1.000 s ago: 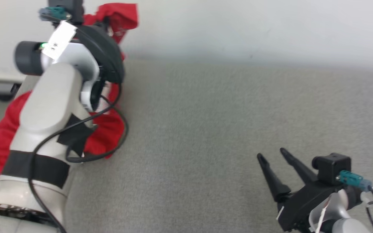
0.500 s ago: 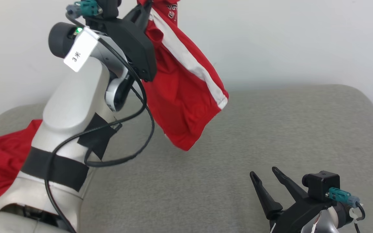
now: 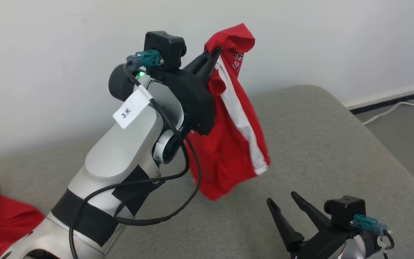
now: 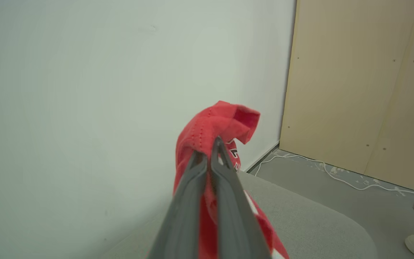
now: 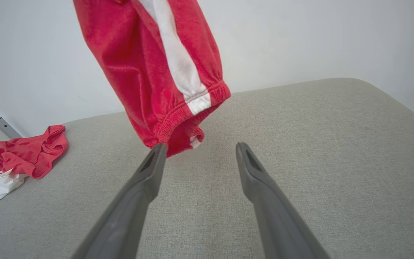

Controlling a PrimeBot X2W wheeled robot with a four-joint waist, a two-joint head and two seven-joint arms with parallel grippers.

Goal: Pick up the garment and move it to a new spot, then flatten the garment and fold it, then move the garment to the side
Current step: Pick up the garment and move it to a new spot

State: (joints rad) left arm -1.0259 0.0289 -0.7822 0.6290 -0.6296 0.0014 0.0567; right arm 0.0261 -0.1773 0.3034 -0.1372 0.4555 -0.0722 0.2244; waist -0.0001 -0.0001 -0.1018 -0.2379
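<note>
- While my left gripper (image 3: 216, 52) stands pinched fully closed on a bunched upper edge of the red garment (image 3: 228, 151), the cloth hangs free from its fingertips, clear of the grey cushion (image 3: 318, 144) below.
- Long axis: the garment runs straight down from the left fingertips. Its white stripe (image 3: 243, 122) follows that length, and the elastic hem (image 5: 192, 104) is the lowest part.
- Governing relation: the hem dangles just beyond and above the tips of my right gripper (image 3: 281, 198), more towards its left finger than its right. I cannot tell whether cloth and fingertip touch.
- The right fingers stand spread wide with nothing between them, low over the cushion.
- Judgement: the right arm is the nearer to the free lower end, so any second grasp for spreading the cloth falls to it. I would have to raise it and reach forward.
- The right wrist view adds the ribbing of the hem and the open gap between hem and cushion. It also shows a second red garment (image 5: 20, 154) lying crumpled well off to the left of those fingers.
- The left wrist view adds the pinch itself: two fingers pressed together with a fold of cloth standing above their tips. The hanging length sits largely behind those fingers, so I read it from the head view.
</note>
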